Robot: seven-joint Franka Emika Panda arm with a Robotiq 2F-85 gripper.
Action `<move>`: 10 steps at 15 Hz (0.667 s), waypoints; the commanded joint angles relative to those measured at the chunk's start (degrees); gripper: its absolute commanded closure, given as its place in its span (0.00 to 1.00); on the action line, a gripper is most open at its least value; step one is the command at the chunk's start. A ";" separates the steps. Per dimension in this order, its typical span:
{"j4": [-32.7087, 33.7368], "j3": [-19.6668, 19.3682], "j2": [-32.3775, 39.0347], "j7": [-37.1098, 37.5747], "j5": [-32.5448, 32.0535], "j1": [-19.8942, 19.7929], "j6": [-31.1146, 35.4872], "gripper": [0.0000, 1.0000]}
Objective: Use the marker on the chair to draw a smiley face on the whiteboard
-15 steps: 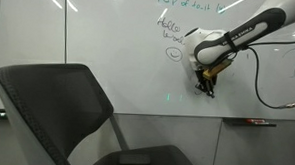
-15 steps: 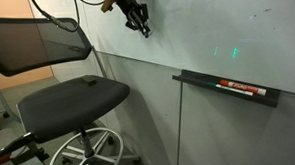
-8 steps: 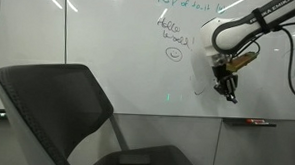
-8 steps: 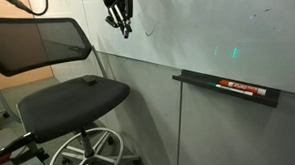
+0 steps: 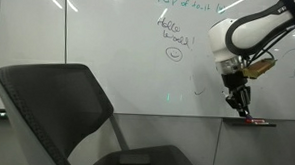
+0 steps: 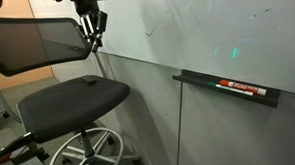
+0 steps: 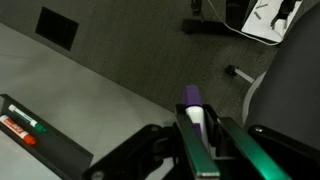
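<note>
White robot arm (image 5: 252,29) bends over, gripper (image 5: 239,105) pointing down at a slant, fingers closed on a marker (image 7: 194,98).

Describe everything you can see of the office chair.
The chair is a dark grey-black office chair standing upright in front of the whiteboard. Its large rounded-rectangular backrest has a lighter grey rim and looks like mesh. The dark seat sits on a central column with a shiny metal foot ring. A small dark object lies on the seat; nothing else visibly touches it.
</note>
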 commanded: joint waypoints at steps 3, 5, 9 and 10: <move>-6.83 2.81 -1.33 -1.86 5.02 0.70 6.97 0.92; -8.35 4.17 0.19 -1.24 5.47 1.46 8.92 0.92; -10.43 7.34 4.57 -0.09 6.22 4.02 12.87 0.92; -10.75 8.07 5.90 -0.06 6.45 4.74 13.96 0.92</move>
